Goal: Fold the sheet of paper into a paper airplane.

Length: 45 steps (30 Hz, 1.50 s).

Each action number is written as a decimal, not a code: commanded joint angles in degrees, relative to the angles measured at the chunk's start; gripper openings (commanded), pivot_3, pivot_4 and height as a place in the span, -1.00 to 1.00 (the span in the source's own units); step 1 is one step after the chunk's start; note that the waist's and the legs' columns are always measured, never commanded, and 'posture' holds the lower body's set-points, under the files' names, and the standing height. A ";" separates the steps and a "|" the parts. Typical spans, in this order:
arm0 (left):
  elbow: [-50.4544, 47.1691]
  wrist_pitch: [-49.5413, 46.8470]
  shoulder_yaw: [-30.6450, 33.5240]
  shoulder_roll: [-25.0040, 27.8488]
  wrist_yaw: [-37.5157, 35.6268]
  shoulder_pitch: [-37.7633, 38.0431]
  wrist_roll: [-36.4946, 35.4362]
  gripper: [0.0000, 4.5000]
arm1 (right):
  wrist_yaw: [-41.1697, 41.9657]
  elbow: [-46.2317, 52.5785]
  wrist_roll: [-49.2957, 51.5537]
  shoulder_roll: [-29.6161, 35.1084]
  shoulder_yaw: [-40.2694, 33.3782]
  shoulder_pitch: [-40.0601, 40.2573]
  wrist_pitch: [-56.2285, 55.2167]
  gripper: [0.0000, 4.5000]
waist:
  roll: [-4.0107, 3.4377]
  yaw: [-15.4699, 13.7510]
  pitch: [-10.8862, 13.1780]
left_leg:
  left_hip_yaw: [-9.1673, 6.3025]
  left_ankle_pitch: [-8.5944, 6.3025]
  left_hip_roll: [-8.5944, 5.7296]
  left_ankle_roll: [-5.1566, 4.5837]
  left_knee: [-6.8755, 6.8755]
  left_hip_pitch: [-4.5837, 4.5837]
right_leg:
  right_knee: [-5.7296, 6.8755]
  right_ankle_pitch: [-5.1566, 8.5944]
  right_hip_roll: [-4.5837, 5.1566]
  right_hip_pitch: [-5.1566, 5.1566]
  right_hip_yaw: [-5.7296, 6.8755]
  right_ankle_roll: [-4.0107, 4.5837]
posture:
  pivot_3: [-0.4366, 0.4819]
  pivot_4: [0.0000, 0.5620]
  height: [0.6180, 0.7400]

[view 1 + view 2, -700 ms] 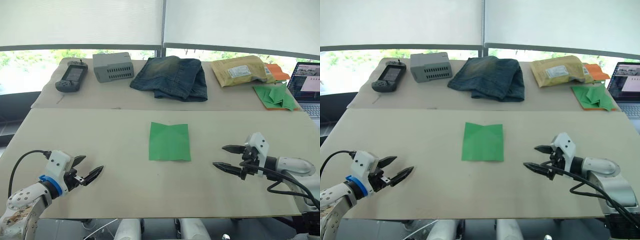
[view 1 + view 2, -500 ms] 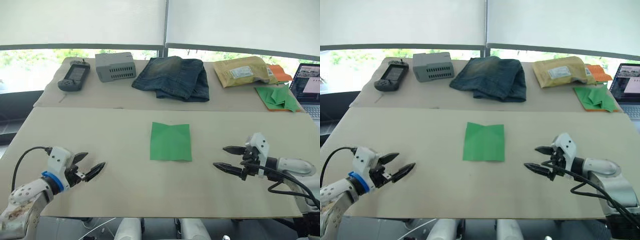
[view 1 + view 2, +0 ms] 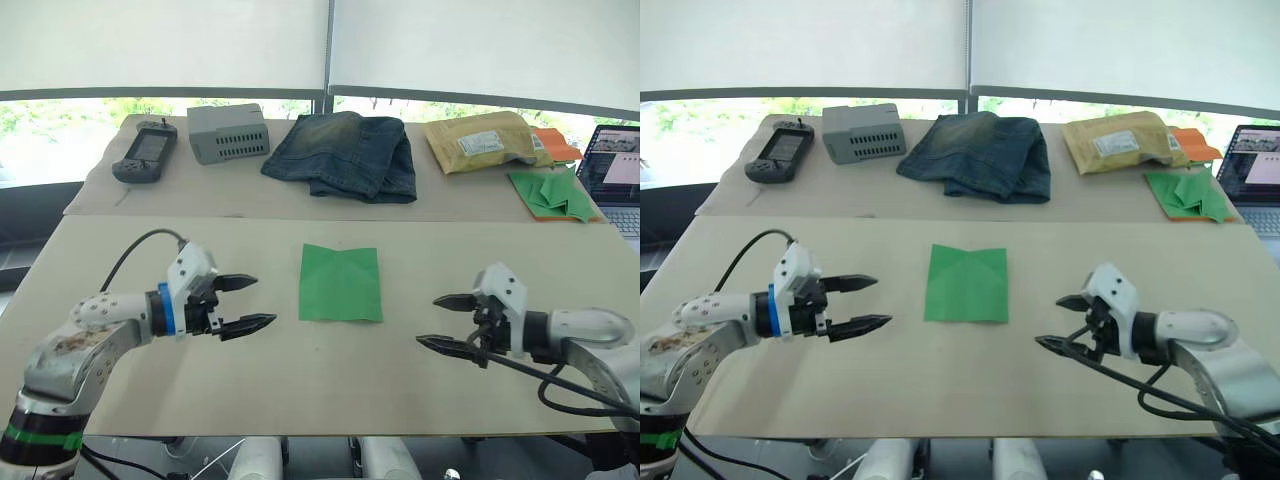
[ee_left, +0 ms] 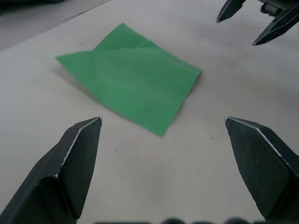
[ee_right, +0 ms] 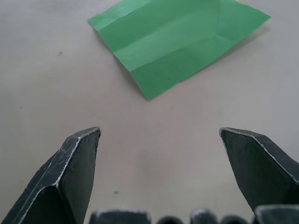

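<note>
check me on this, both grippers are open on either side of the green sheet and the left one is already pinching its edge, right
Not quite. Both grippers are open on either side of the sheet, but the left gripper is not pinching it: it is apart from the sheet's edge, with bare table between them. The left eye view shows the gap, and the left wrist view shows the open fingers short of the paper. The right gripper is likewise apart.

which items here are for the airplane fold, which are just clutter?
Job: sheet, left gripper, right gripper.

Clutter: jeans, grey box, handheld device, padded envelope, green paper heap, laptop.
</note>
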State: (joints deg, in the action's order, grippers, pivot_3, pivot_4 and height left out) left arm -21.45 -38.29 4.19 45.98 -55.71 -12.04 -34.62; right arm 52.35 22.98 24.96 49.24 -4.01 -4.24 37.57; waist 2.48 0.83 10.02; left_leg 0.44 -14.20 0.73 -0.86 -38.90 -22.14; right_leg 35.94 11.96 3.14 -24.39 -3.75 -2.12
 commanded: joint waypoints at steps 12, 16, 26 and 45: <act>6.95 4.39 -6.38 -6.72 4.60 -7.44 8.00 0.99 | -11.25 -13.94 -8.35 -12.55 8.18 -21.55 0.72 1.00 | -0.01 0.01 0.00 | -0.07 0.00 -0.02 -0.01 -0.01 -0.12 | -0.01 -0.17 -0.03 -0.12 -0.01 0.18 | -0.05 -0.47 0.81; 9.45 5.27 -7.16 -8.88 6.35 -9.31 10.14 0.99 | -11.28 -18.65 -6.73 -15.17 8.33 -26.55 4.43 1.00 | 0.00 0.01 0.00 | -0.06 0.01 -0.09 -0.01 -0.03 -0.16 | -0.06 -0.29 0.03 -0.11 0.00 0.32 | -0.05 -0.47 0.81; 13.11 6.22 -7.89 -12.12 7.53 -11.17 12.62 0.74 | -9.78 -17.02 -6.92 -17.89 10.27 -28.41 5.95 1.00 | -0.01 0.14 0.00 | -0.10 0.01 -0.08 -0.01 -0.03 -0.21 | -0.05 -0.36 0.03 -0.16 0.00 0.37 | -0.05 -0.47 0.81; 34.21 14.47 -18.73 -23.39 7.29 -24.06 24.30 -0.99 | -12.21 -4.49 -6.69 -13.03 9.05 -19.71 9.90 1.00 | 0.00 0.21 0.00 | -0.16 0.01 -0.35 -0.01 -0.07 -0.22 | -0.06 -0.36 0.08 -0.11 0.01 0.32 | -0.05 -0.47 0.81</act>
State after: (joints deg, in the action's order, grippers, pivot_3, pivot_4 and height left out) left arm 11.76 -25.73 -14.14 22.93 -48.91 -34.46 -11.87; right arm 41.75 15.91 18.27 36.06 7.75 -24.09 46.86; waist 2.47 1.04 10.02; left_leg 0.27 -14.19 0.38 -0.87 -38.97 -22.36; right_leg 35.89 11.61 3.21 -24.50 -3.74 -1.81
